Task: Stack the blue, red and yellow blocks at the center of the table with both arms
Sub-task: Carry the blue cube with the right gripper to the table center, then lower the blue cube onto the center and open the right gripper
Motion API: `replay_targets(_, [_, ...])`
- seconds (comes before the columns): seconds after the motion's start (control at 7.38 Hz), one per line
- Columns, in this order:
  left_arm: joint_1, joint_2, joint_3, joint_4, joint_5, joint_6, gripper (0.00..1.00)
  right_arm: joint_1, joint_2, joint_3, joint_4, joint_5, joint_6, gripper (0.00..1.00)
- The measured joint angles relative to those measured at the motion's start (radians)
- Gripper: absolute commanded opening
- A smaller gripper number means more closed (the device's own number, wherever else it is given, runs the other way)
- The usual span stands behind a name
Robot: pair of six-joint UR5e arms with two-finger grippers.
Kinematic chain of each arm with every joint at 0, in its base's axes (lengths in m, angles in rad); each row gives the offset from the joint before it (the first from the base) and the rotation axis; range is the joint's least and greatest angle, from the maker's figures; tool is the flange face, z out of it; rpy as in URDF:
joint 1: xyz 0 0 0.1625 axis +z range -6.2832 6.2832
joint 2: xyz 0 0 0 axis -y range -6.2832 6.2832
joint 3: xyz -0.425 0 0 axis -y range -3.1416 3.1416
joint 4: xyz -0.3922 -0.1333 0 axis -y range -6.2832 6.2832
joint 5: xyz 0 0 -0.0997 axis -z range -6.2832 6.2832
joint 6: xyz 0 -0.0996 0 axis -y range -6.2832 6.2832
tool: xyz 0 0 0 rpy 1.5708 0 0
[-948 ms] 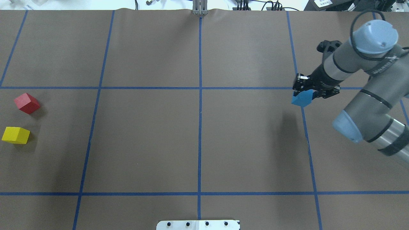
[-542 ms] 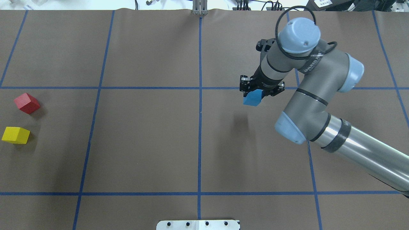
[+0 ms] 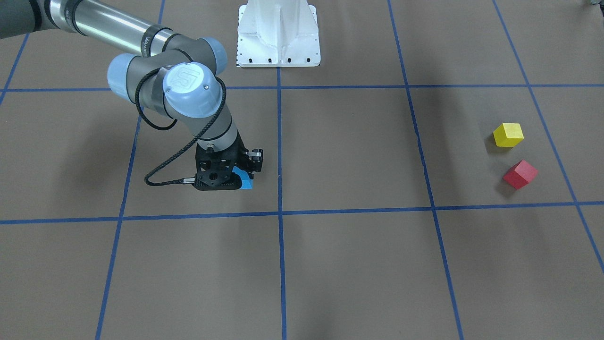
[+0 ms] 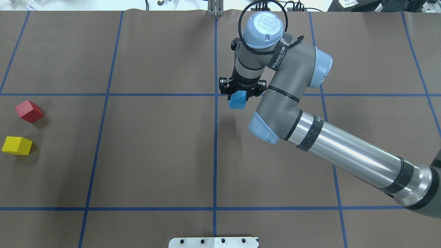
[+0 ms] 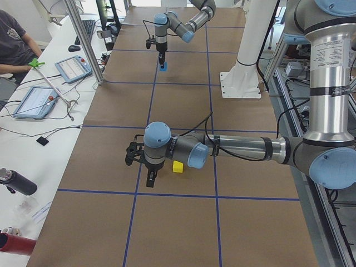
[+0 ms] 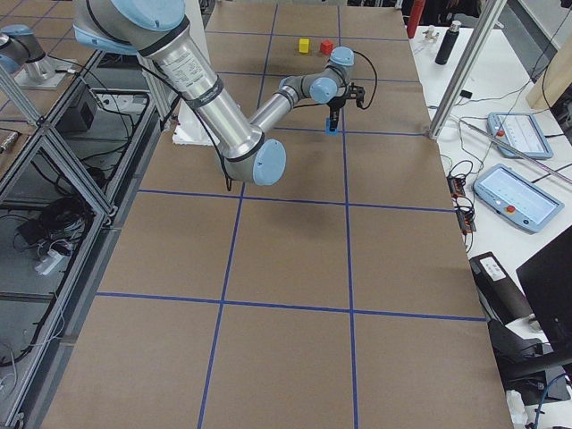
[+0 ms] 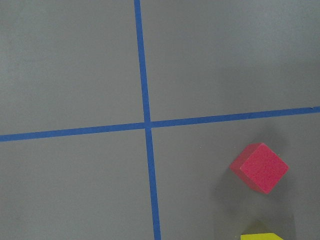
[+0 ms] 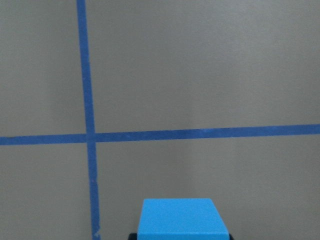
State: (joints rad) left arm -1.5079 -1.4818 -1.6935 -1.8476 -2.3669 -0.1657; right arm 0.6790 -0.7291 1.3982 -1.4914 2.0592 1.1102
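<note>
Blue block (image 4: 237, 100) hangs clamped in the right gripper (image 4: 242, 93) just beside the centre tape cross (image 4: 216, 94), wide brown paper (image 4: 155, 155) around it. Red block (image 4: 29, 111) and yellow block (image 4: 17, 145) sit near its left edge. Whether the left gripper (image 5: 149, 177) is open or closed cannot be told.

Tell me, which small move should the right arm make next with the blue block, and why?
Probably shift it sideways to the tape crossing. The right gripper is shut on the blue block just beside that crossing, seemingly above the table. The red block and yellow block lie far off, untouched, so the stack has no base yet.
</note>
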Motion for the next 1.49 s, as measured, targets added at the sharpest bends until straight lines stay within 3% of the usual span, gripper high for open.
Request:
replay_targets(0.54, [0.001, 0.001, 0.001, -0.001, 0.0, 0.0, 1.0, -0.07, 0.046, -0.055, 0.003, -0.051, 0.111, 0.0])
replay_targets(1.49, [0.002, 0.002, 0.001, 0.001, -0.001, -0.001, 1.0, -0.092, 0.051, -0.116, 0.071, -0.059, 0.151, 0.0])
